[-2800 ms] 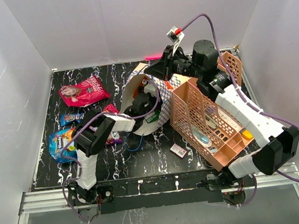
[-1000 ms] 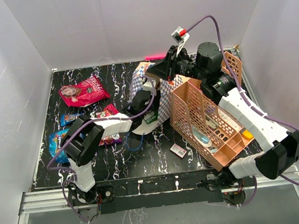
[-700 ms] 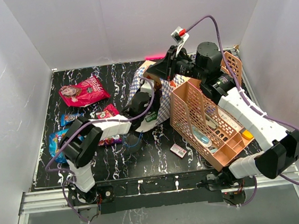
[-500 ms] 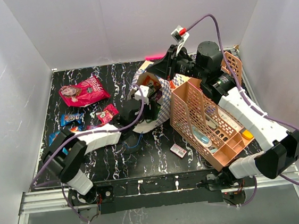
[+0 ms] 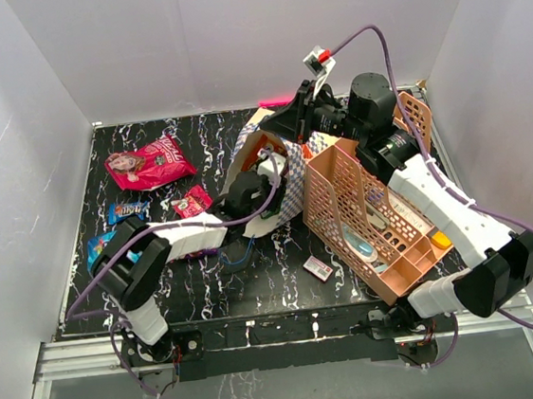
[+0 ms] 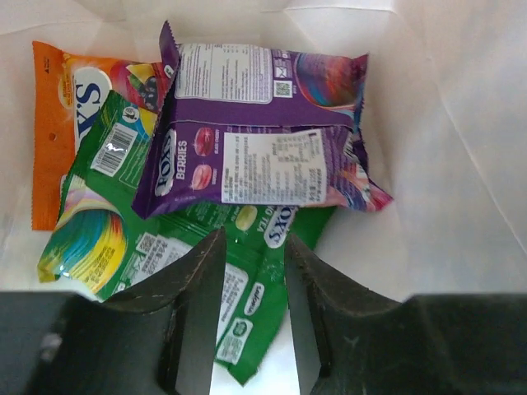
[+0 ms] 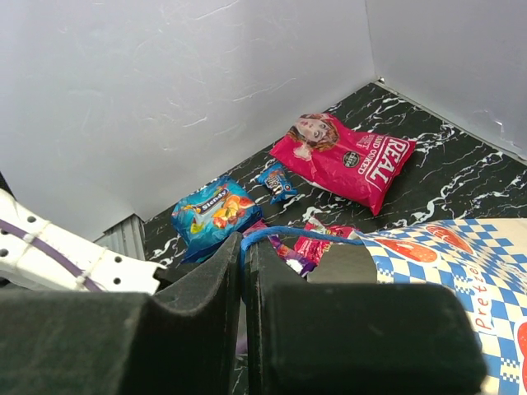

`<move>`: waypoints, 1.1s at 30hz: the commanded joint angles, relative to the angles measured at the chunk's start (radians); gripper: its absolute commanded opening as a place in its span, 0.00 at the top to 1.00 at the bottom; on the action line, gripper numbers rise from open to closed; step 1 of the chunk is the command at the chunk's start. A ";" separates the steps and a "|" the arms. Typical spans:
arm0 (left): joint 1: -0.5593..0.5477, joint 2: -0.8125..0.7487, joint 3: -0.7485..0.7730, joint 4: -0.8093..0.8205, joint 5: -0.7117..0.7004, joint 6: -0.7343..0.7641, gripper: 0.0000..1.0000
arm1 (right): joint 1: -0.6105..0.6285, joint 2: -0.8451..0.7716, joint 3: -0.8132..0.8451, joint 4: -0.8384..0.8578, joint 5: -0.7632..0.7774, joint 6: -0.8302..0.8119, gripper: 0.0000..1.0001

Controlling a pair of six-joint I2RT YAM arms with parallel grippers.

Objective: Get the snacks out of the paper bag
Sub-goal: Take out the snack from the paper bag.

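Far left on the black marbled counter (image 5: pixel 256 277), snacks already out: a glossy pink-red bag (image 5: pixel 148 162), puffed and crinkled, and nearer the arms a blue chip bag (image 5: pixel 100 250), with two small packets between them. The step in hand is the reach into the paper bag (image 5: pixel 293 182), blue-and-white checkered outside, plain white inside, lying tipped with its mouth toward the left arm. The left tool (image 6: pixel 251 317) is inside the mouth, its dark jaws a narrow way apart and clamped on nothing, poised over the green packet (image 6: pixel 165 239). That packet lies flat at the bottom of a loose pile: the orange packet (image 6: pixel 58 123) beside it at the left, the purple packet (image 6: pixel 255 148) across the top. All are slick film with crimped, saw-toothed ends. The next move likely calls for pinching a raised edge, since the flat film offers little purchase. Right of that, the right tool (image 7: pixel 244 247) is pinched shut on the blue cord handle (image 7: pixel 305 239), holding the mouth up. The perforated peach rack (image 5: pixel 364 218) stands just beside the bag.
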 commanded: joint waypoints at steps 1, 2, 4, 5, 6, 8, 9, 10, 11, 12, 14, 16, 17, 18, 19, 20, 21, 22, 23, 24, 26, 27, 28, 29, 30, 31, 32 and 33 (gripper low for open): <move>-0.002 0.054 0.104 -0.049 -0.075 0.066 0.66 | 0.005 -0.009 0.074 0.083 -0.018 0.016 0.92; -0.002 0.066 0.115 -0.045 -0.086 0.072 0.63 | 0.005 -0.009 0.075 0.082 -0.016 0.016 0.92; -0.002 0.094 0.143 -0.044 -0.107 0.103 0.55 | 0.006 -0.007 0.077 0.082 -0.016 0.016 0.92; -0.002 0.106 0.161 -0.045 -0.109 0.117 0.52 | 0.006 -0.005 0.078 0.083 -0.017 0.018 0.92; -0.001 0.120 0.177 -0.047 -0.110 0.129 0.49 | 0.006 -0.001 0.081 0.083 -0.021 0.022 0.92; -0.001 0.143 0.224 -0.073 -0.115 0.139 0.45 | 0.006 0.005 0.084 0.083 -0.028 0.027 0.92; 0.001 0.157 0.255 -0.099 -0.127 0.129 0.42 | 0.005 0.008 0.087 0.081 -0.030 0.028 0.92; 0.002 0.173 0.287 -0.125 -0.141 0.116 0.39 | 0.006 0.009 0.088 0.081 -0.030 0.028 0.92; 0.005 0.192 0.316 -0.155 -0.151 0.106 0.36 | 0.006 0.010 0.089 0.080 -0.029 0.029 0.92; 0.006 0.208 0.340 -0.177 -0.163 0.098 0.33 | 0.006 0.011 0.090 0.080 -0.028 0.029 0.92; 0.006 0.229 0.363 -0.196 -0.185 0.080 0.27 | 0.005 0.011 0.092 0.078 -0.028 0.028 0.92; 0.007 0.241 0.371 -0.199 -0.193 0.069 0.21 | 0.006 0.011 0.093 0.074 -0.026 0.028 0.92; 0.008 0.252 0.376 -0.203 -0.197 0.062 0.18 | 0.005 0.010 0.091 0.073 -0.026 0.027 0.92; 0.010 0.258 0.380 -0.208 -0.203 0.054 0.15 | 0.005 0.008 0.088 0.072 -0.025 0.026 0.92; 0.010 0.266 0.387 -0.217 -0.215 0.045 0.10 | 0.006 0.007 0.086 0.072 -0.024 0.027 0.92; 0.011 0.272 0.394 -0.228 -0.227 0.038 0.08 | 0.006 0.007 0.084 0.071 -0.024 0.027 0.92; 0.012 0.276 0.396 -0.232 -0.235 0.036 0.06 | 0.006 0.006 0.083 0.070 -0.024 0.026 0.92; 0.011 0.279 0.392 -0.231 -0.241 0.036 0.04 | 0.006 0.005 0.085 0.068 -0.024 0.027 0.92; 0.012 0.285 0.390 -0.231 -0.253 0.035 0.03 | 0.006 0.005 0.085 0.068 -0.025 0.027 0.92; 0.013 0.295 0.396 -0.246 -0.272 0.032 0.03 | 0.006 0.005 0.085 0.068 -0.024 0.027 0.92; 0.019 0.313 0.410 -0.278 -0.276 0.022 0.03 | 0.006 0.003 0.085 0.068 -0.024 0.026 0.92; 0.023 0.320 0.407 -0.283 -0.257 0.015 0.03 | 0.006 0.002 0.084 0.068 -0.024 0.026 0.92; 0.026 0.321 0.399 -0.279 -0.227 0.008 0.04 | 0.006 0.001 0.083 0.067 -0.023 0.027 0.92; 0.027 0.319 0.390 -0.271 -0.192 -0.007 0.05 | 0.006 0.000 0.081 0.068 -0.022 0.026 0.92; 0.028 0.316 0.380 -0.263 -0.156 -0.023 0.06 | 0.006 0.000 0.079 0.068 -0.022 0.028 0.92; 0.029 0.317 0.378 -0.264 -0.122 -0.047 0.07 | 0.005 0.000 0.078 0.068 -0.022 0.028 0.92; 0.028 0.318 0.382 -0.273 -0.091 -0.078 0.08 | 0.006 0.000 0.076 0.068 -0.022 0.029 0.92; 0.029 0.322 0.390 -0.282 -0.064 -0.104 0.09 | 0.006 0.000 0.076 0.069 -0.021 0.030 0.92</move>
